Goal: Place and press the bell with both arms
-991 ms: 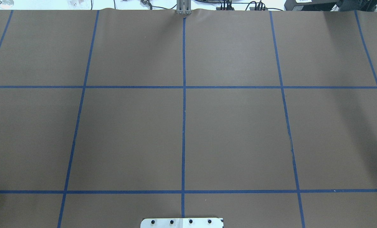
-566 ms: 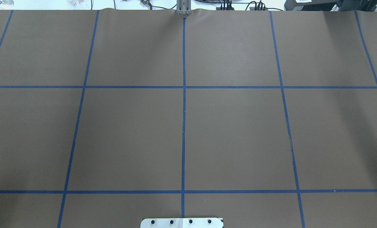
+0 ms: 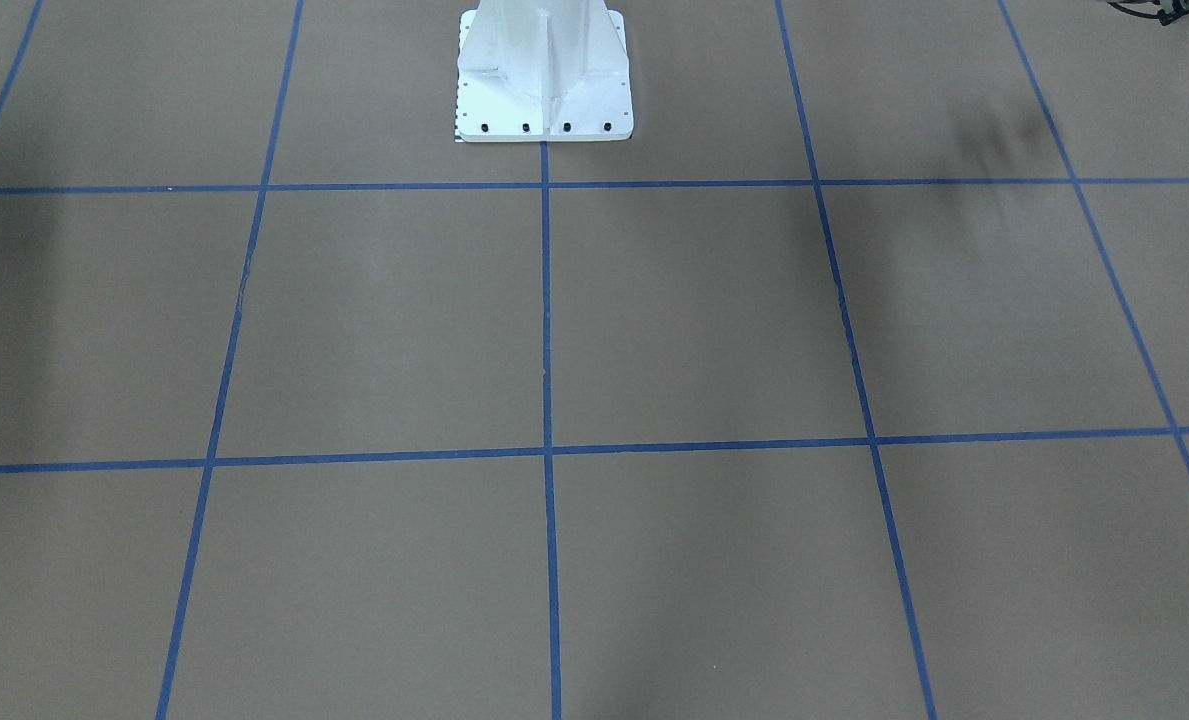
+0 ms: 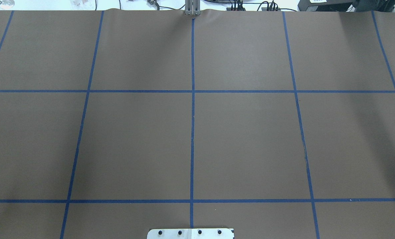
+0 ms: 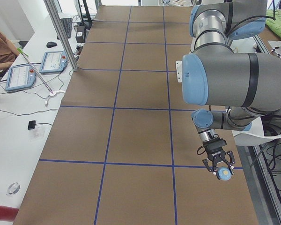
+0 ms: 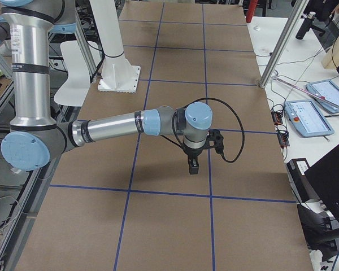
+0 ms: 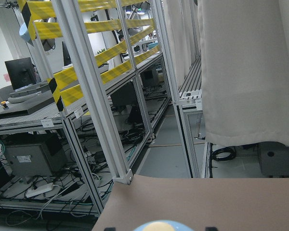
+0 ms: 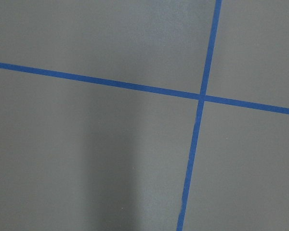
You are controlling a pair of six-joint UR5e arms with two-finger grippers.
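Note:
The light-blue bell [image 5: 223, 174] with its cream button sits between the fingers of my left gripper [image 5: 218, 168], held above the brown table near the robot-side edge. Its top shows at the bottom edge of the left wrist view [image 7: 157, 225], between two black fingertips [image 7: 109, 229]. My right gripper [image 6: 193, 169] points straight down well above the table near a blue tape crossing; I cannot tell whether it is open or shut. The right wrist view shows only brown table and tape. Neither gripper shows in the overhead or front-facing views.
The white bolted pedestal [image 3: 544, 75] stands at the robot side of the table, and its base plate shows in the overhead view [image 4: 190, 233]. Blue tape lines grid the brown mat [image 4: 250, 142]. Tablets [image 5: 56, 61] and cables lie on the white side bench. An aluminium post [image 5: 61, 33] stands at the table edge.

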